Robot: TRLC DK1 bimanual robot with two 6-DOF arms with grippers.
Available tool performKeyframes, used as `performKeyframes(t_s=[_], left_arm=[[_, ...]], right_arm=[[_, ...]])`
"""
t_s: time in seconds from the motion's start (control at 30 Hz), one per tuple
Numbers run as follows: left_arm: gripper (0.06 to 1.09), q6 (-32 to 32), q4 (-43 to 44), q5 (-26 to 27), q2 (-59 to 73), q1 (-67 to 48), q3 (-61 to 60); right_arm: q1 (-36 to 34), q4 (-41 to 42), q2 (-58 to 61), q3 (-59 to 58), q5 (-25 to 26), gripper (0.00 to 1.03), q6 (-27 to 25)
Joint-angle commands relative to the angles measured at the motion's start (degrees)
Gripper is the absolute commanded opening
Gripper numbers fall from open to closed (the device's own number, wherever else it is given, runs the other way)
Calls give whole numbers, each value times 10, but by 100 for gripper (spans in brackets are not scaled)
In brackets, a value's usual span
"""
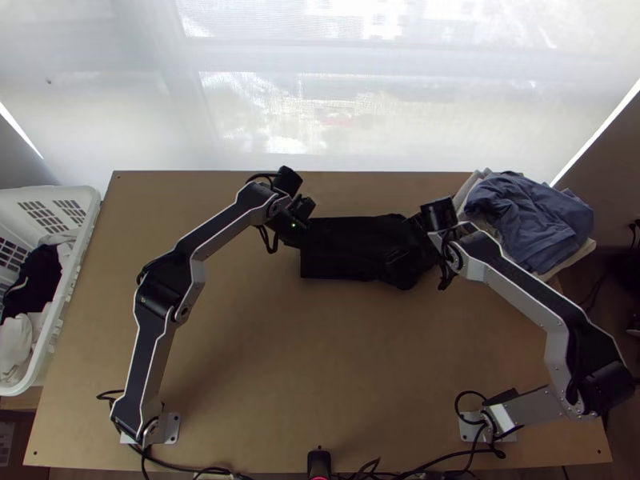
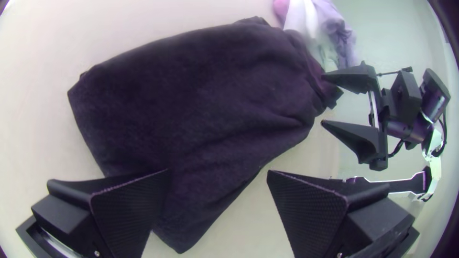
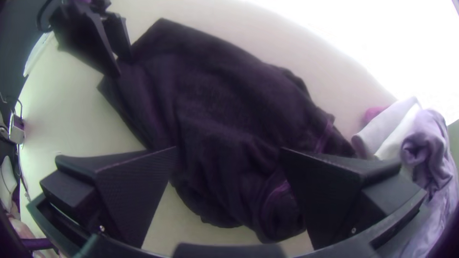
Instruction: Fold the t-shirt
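Black t-shirt (image 1: 352,248): laid across the far part of the surface (image 1: 264,360), smoother at its left end, rumpled at its right.
Left hand (image 1: 306,214): spread wide at the shirt's left end.
Right hand (image 1: 412,240): spread wide at the rumpled end.
Clothes pile: topped by a blue garment (image 1: 532,216), set at the far right corner.
White laundry basket (image 1: 60,304): placed at the left, partly filled with clothes.

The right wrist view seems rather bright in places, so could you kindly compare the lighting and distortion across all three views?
Right wrist view: washed-out white beyond the table; left wrist view: fisheye curvature, dark corners; top view: backlight from the bright window, the black t-shirt showing little fold detail.
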Motion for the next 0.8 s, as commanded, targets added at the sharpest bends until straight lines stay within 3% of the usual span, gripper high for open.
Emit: performKeyframes(t_s=[0.0,0.3,0.5,0.63,0.77], left_arm=[[104,37,-35,-6,8,23,-34],[104,54,-47,-7,8,38,-44],[104,53,-47,-7,2,41,-32],[104,43,-48,-6,-7,35,-6],[104,36,-48,-6,-9,27,13]], right_arm=[[11,5,13,-56,1,98,0],[-13,-1,-60,-169,1,98,-4],[-26,-2,-119,-131,2,98,-11],[0,49,-124,-94,30,98,-52],[65,152,-90,-111,102,98,-133]])
